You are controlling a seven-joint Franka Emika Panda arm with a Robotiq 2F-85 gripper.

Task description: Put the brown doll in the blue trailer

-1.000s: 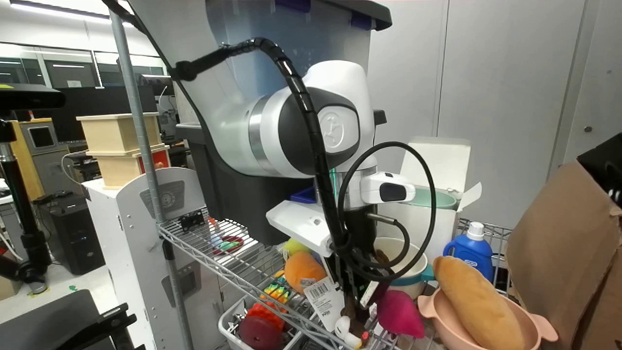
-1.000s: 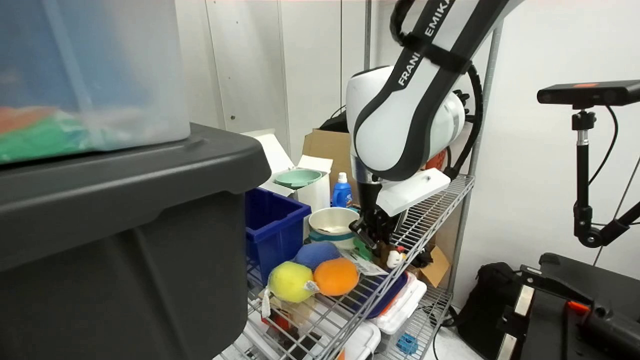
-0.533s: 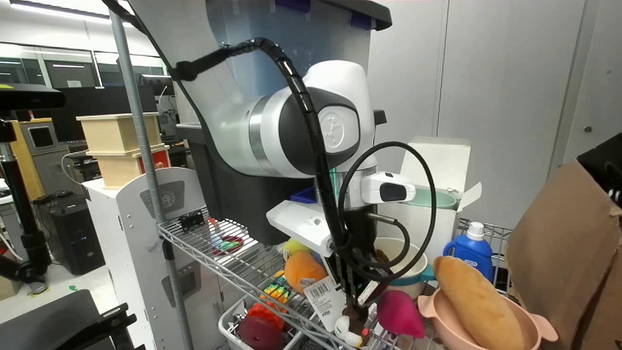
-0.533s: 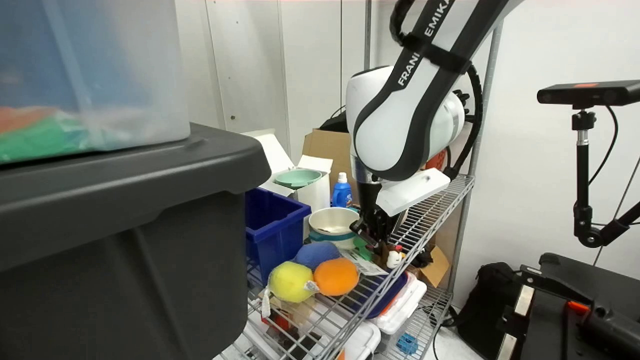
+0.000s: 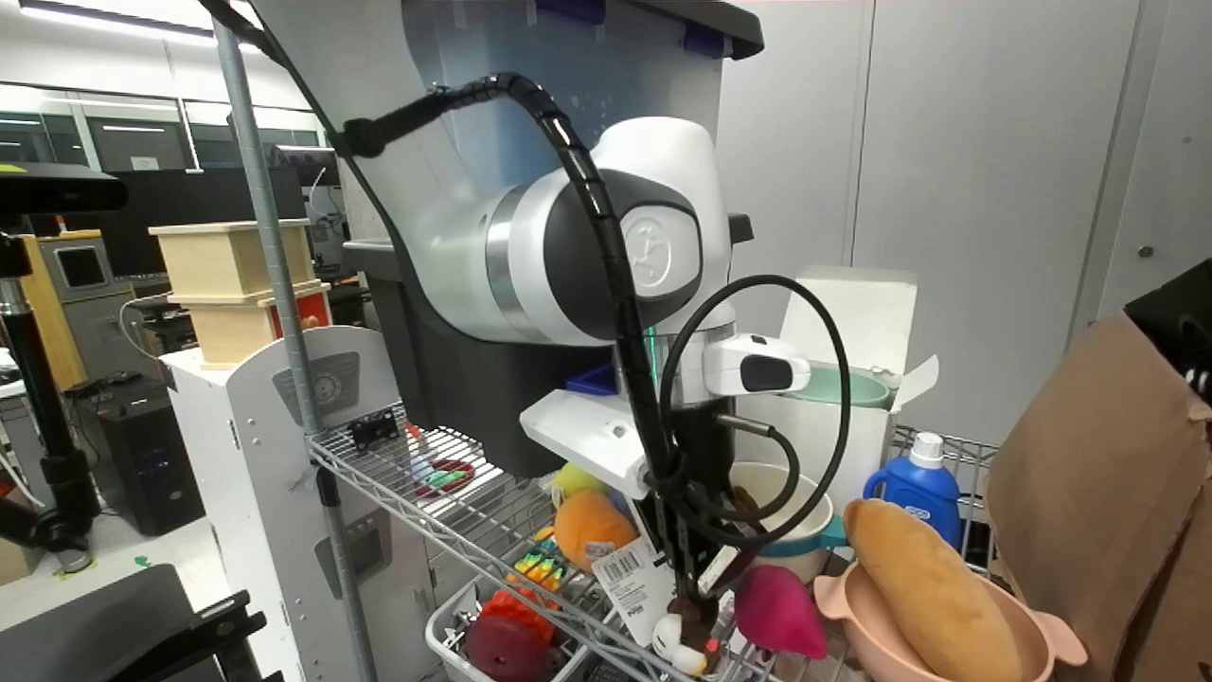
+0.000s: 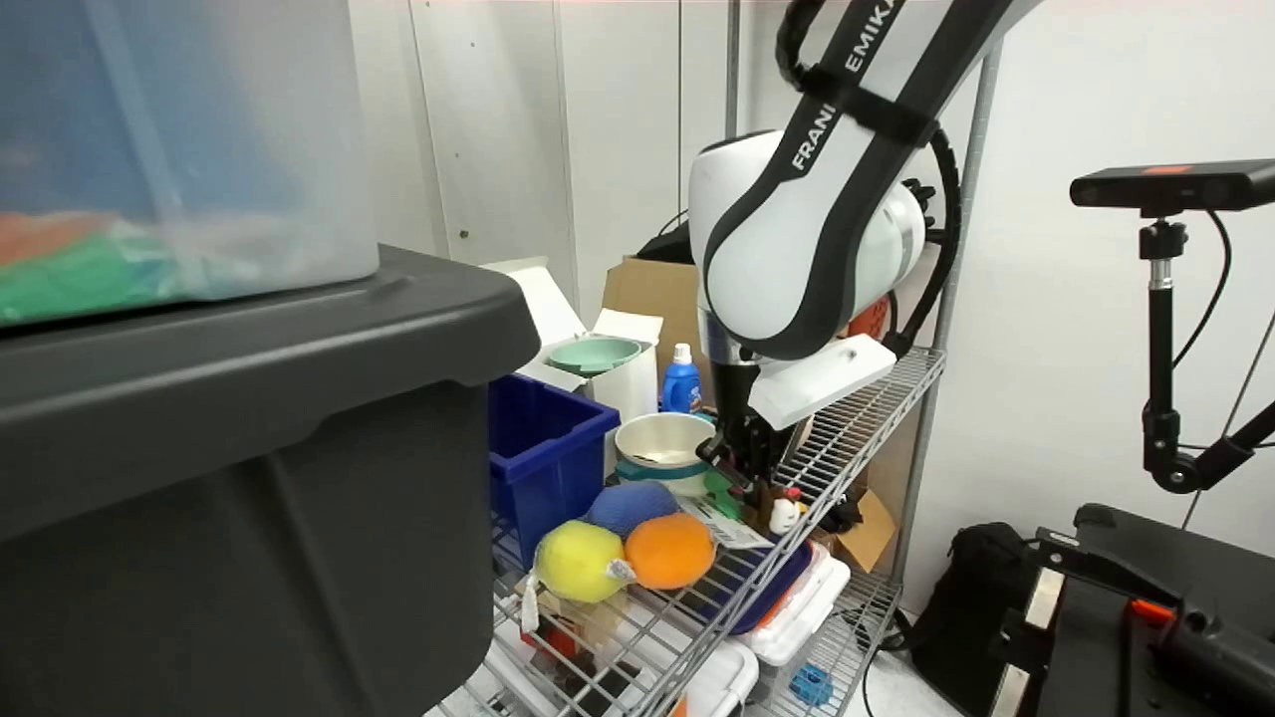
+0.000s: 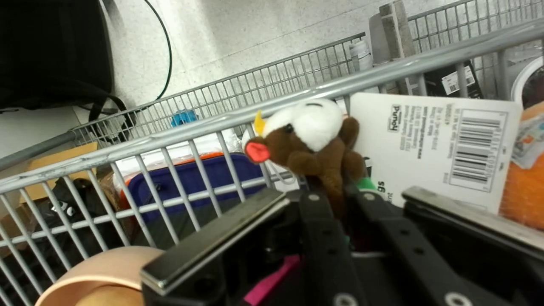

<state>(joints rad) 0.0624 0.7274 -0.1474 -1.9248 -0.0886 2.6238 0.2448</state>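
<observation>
The jaws of the gripper [image 7: 338, 187] were closed on the brown doll [image 7: 310, 148], its body pinched between them. Its head, with a white muzzle, 1 yellow horn and a red-lined ear showing, stuck out past them and overlapped the edge rail of the wire tabletop [image 7: 463, 51] in the wrist view. Whether the doll touched the wires could not be told. Just to its right in that view was a white printed tag [image 7: 425, 140] with a barcode.

In an exterior view, the blue trailer [image 6: 553, 488] stood upright on the left, well apart from the doll on the right. By the trailer lay 3 round toys: a blue ball [image 6: 630, 506], with a yellow ball [image 6: 578, 561] and an orange ball [image 6: 669, 551] nearer. A cream pot [image 6: 657, 433] stood between trailer and gripper; farther off were a blue bottle [image 6: 681, 386] and a white box [image 6: 633, 388] with a mint-green bowl [image 6: 588, 358] in it.

In an exterior view, a pink toy [image 5: 779, 611] lay just right of the doll; farther right, a loaf [image 5: 933, 587] sat in a peach bowl [image 5: 1027, 620].
</observation>
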